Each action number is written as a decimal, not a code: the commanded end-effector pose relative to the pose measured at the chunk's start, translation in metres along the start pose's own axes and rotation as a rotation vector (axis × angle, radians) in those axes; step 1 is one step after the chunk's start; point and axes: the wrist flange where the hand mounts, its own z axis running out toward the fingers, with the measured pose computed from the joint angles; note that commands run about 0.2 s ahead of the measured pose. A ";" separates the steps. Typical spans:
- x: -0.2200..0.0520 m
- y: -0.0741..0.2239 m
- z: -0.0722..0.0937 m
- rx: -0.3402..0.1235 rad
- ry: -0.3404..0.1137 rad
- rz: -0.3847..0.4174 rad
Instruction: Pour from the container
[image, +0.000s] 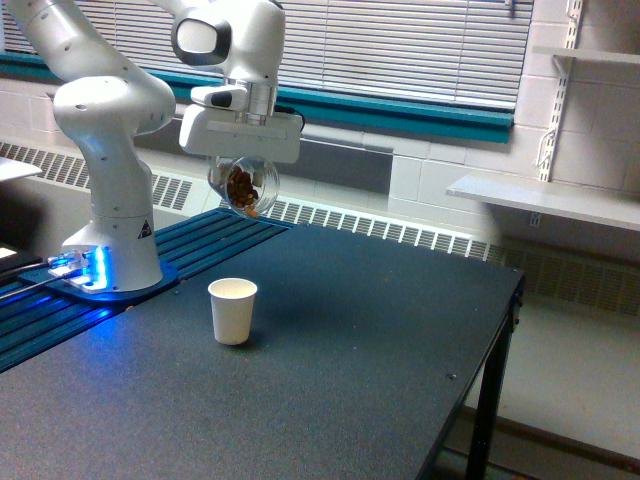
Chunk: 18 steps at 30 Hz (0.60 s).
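The container, a small clear roundish cup with brown nut-like pieces showing through it, hangs tilted in the air under the white gripper, which is shut on it. It hovers well above the table, over and slightly behind a white paper cup that stands upright on the black tabletop. The gripper's fingertips are mostly hidden by the container and the hand body.
The arm's white base stands on a blue-lit plate at the exterior view's left. The table's edge runs along the exterior view's right, with a drop to the floor. A wall shelf and a radiator lie behind.
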 end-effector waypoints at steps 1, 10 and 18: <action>-0.006 0.009 0.012 -0.040 -0.003 0.024; -0.007 0.016 0.007 -0.053 -0.007 0.054; -0.009 0.021 0.001 -0.057 -0.012 0.084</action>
